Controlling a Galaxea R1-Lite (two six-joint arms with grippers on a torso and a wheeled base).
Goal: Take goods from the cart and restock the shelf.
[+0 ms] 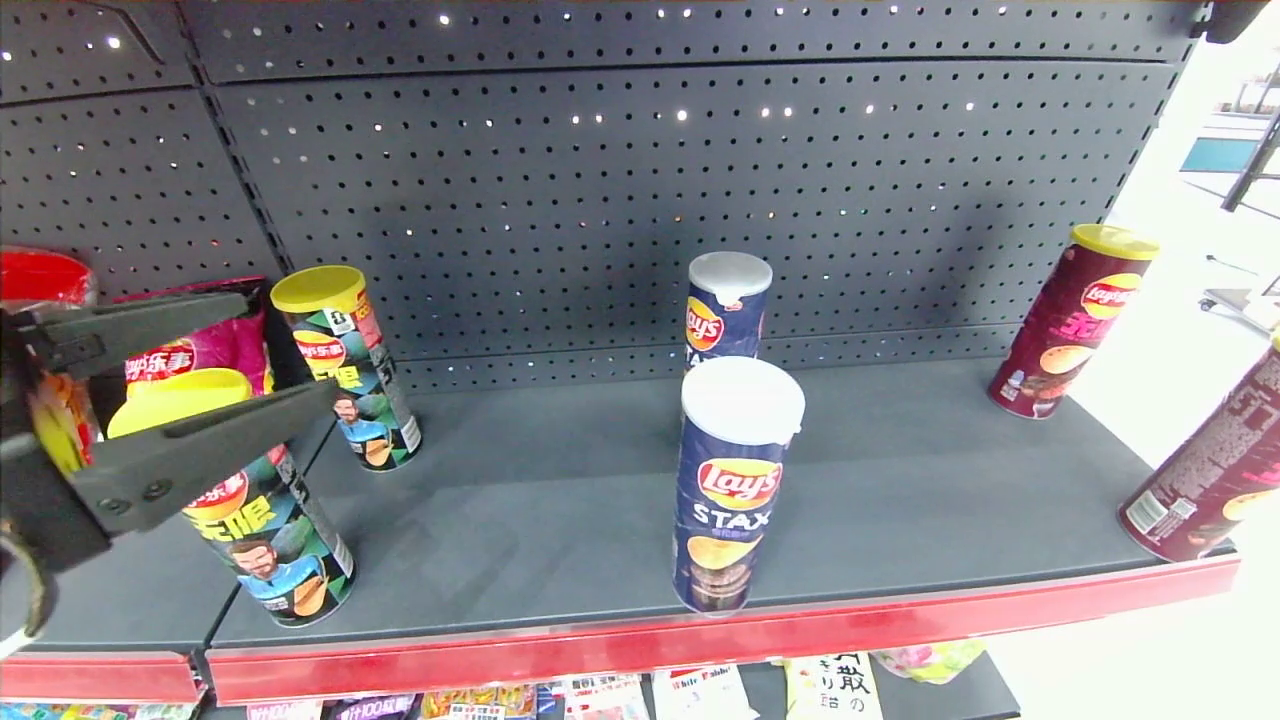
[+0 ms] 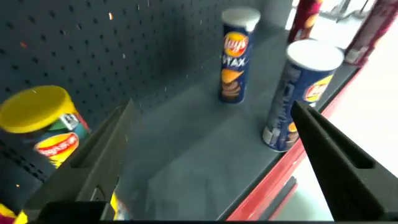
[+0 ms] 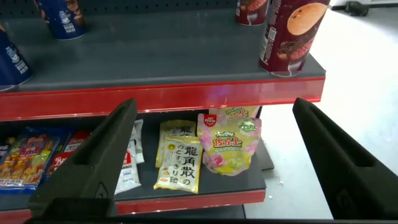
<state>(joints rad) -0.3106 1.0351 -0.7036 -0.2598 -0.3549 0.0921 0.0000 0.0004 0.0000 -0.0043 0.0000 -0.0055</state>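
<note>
I see my left pincer [image 1: 288,348] spread wide just by the front yellow-lidded can [image 1: 270,540], which stands on the shelf [image 1: 520,510], left end. My right pincer [image 3: 214,106] gapes too, facing snack bags [image 3: 227,146] one level down.

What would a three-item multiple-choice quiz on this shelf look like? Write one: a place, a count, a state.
1. Where does the front blue chip can stand?
A. by the red front edge of the shelf
B. against the pegboard
C. on the lower shelf

2. How many white-lidded blue chip cans stand on that shelf?
A. one
B. four
C. two

3. In what state is the left end effector?
A. shut on a bag
B. open
C. shut on a can

Answers:
1 A, its base sits just behind the red edge.
2 C, the back blue chip can stands behind the front one.
3 B, its fingers stand wide apart.
</note>
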